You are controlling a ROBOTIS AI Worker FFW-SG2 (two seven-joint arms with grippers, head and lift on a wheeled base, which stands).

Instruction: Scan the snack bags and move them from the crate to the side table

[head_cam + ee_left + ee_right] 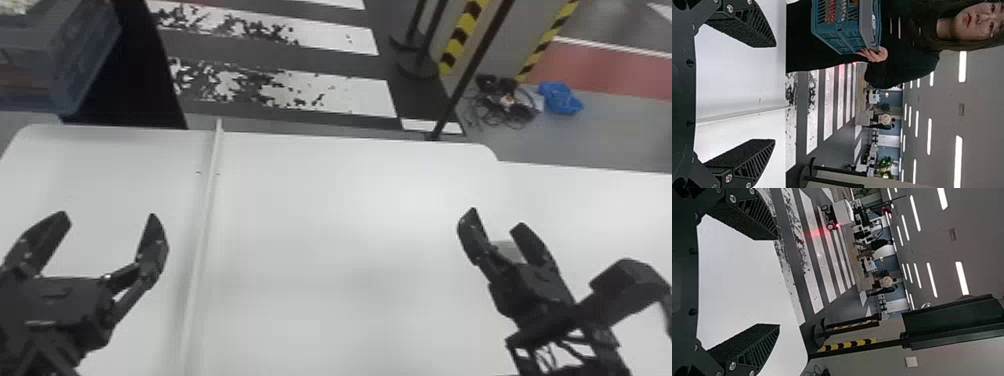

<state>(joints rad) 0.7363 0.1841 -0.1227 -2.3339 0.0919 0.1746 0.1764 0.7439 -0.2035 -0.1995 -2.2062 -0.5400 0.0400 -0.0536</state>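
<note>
black two-fingered left gripper (107,214) and matching right gripper (496,217), both spread pretty wide | hovering over smooth white tabletop (350,225) | blue-grey slatted plastic crate's (95,55) just past the far left edge, person's hand (874,54) on it

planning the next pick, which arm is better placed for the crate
Left, probably: the left end effector is open, empty and nearer the crate, while the right end effector is farther across the table.

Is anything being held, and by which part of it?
A person's hand holds the crate near its top rim. The left end effector and right end effector are empty.
</note>
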